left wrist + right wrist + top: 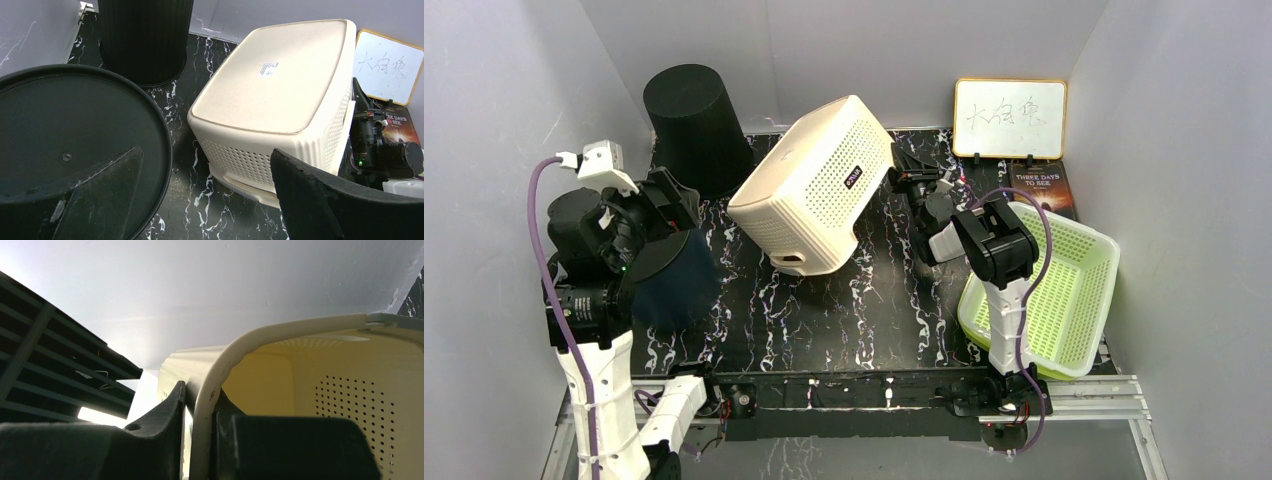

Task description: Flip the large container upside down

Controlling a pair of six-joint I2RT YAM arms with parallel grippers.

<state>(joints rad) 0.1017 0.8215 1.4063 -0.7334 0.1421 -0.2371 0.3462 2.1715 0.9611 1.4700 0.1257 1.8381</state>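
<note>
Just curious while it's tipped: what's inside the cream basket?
The right wrist view shows only bare perforated wall inside the basket, whose rim the right gripper pinches. The rest of the interior is hidden; the other views show only its outside.

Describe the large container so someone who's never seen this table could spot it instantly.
On the black marbled table, look to the middle, between the black bin at back left and the green basket on the right. It is the cream perforated basket, tipped up on edge, its rim pinched by the right tool.
</note>
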